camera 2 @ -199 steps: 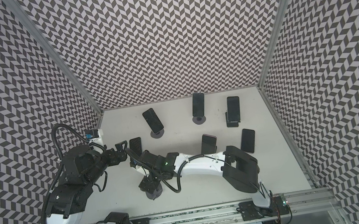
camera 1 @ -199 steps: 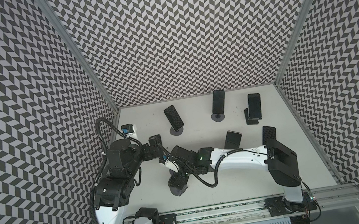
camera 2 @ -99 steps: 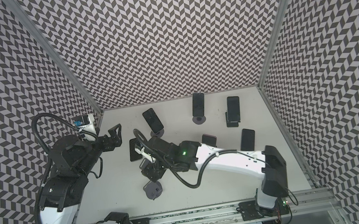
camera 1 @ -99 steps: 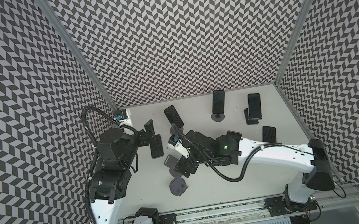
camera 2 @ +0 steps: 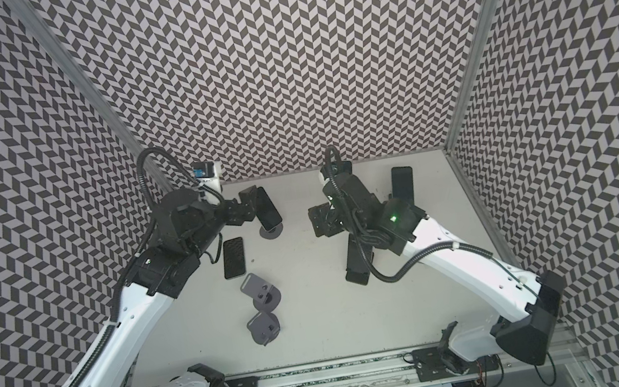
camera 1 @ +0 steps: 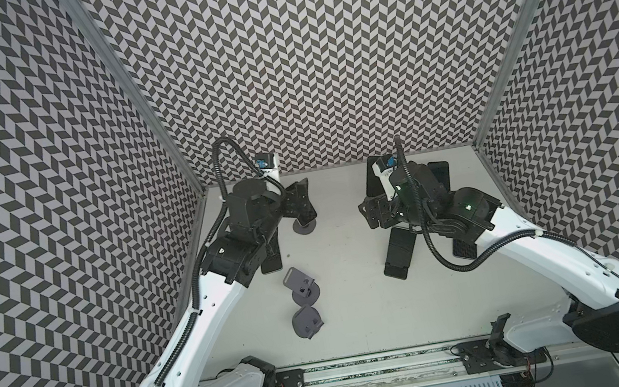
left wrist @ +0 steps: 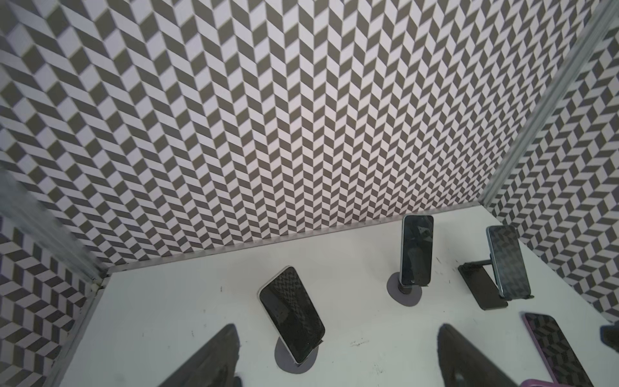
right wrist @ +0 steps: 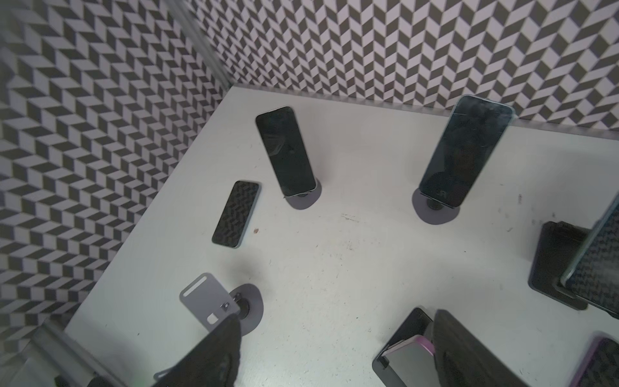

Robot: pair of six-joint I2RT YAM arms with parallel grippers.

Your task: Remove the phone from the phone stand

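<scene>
Beneath the right arm (camera 1: 515, 231), a phone (camera 1: 397, 257), half hidden.

No legible text, brand or number anywhere. Blue sticker (camera 1: 262, 163) on the left arm's wrist camera (camera 1: 271, 173): too small to read. Pale mark (right wrist: 442, 193) low on the upright phone (right wrist: 465, 150), ahead of the right gripper (right wrist: 336, 318): unreadable.

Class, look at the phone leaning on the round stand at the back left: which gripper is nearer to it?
Left. The left gripper sits right beside the phone, jaws open towards it; the right gripper is clearly farther away, on the phone's other side.
</scene>
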